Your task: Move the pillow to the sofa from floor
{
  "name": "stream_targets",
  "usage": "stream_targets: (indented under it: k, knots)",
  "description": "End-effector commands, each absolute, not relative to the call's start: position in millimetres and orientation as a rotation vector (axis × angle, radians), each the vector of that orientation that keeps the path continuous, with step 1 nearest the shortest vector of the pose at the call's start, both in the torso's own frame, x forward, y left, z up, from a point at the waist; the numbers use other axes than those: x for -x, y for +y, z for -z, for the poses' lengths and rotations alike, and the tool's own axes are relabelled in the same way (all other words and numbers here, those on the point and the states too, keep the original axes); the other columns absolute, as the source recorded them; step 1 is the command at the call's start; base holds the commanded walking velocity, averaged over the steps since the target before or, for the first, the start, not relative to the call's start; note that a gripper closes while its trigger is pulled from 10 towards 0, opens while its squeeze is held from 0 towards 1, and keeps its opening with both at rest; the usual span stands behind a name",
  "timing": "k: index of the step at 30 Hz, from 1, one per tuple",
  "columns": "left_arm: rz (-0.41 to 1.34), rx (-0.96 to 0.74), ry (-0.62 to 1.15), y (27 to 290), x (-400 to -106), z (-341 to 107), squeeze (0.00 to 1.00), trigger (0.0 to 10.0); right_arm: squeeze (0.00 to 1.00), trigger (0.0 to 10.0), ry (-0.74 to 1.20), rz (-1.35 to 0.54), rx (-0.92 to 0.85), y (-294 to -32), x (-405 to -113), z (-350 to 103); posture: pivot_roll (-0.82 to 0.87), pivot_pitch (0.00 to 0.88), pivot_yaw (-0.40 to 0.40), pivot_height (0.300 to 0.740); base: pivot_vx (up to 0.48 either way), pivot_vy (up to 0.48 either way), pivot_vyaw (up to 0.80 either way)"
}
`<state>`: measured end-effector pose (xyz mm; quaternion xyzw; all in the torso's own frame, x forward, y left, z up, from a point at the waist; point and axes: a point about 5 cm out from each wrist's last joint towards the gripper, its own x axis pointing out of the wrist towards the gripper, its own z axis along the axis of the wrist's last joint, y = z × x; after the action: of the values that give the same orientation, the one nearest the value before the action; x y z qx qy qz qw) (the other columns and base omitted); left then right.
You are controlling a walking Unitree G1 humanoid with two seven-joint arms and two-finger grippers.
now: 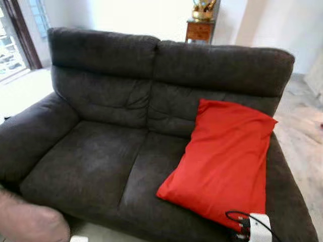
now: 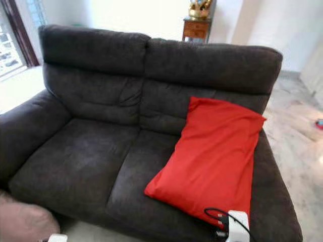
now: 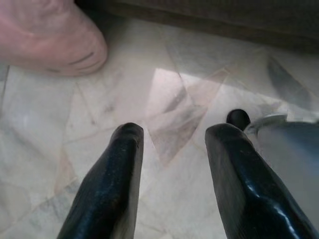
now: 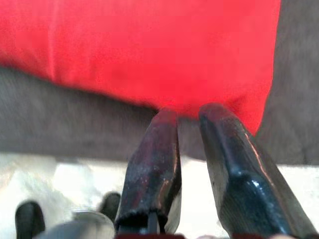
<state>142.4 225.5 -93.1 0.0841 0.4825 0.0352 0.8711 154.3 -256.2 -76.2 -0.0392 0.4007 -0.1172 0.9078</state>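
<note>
The big red cloth pillow (image 1: 222,161) is laid on the dark grey fuzzy sofa (image 1: 101,156), and it could be dragged off if snagged by the right gripper (image 4: 192,124), whose fingers are nearly closed on nothing, while the left gripper (image 3: 172,137) is held open and empty over the pale stone floor (image 3: 164,74).

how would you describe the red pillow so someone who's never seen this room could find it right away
Start at the dark grey two-seat sofa that takes up most of the head views. The red pillow is on the sofa's right-hand seat, leaning back against the backrest beside the right armrest. It is the one bright red thing on the dark upholstery, unlike the pale pink cushion down on the floor at the front left corner.
</note>
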Motion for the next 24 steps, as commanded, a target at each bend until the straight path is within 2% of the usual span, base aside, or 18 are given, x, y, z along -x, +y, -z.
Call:
stream_targets:
  k: [1,16,24]
  knots:
    - [-0.08,-0.191,1.037,231,-134,95,0.0,10.0,0.0,10.0,0.831,0.231,0.071,-251,-158,77,-0.01,0.0,-0.02,0.74,0.0,0.341,0.54]
    - [-0.077,-0.194,1.036,232,-137,94,0.0,10.0,0.0,10.0,0.858,0.221,0.034,-240,-157,81,-0.01,0.0,-0.019,0.74,0.0,0.337,0.0]
    - [-0.086,-0.19,1.038,234,-138,93,0.0,10.0,0.0,10.0,0.885,0.181,0.029,-219,-159,86,0.0,0.0,-0.018,0.74,0.0,0.337,0.0]
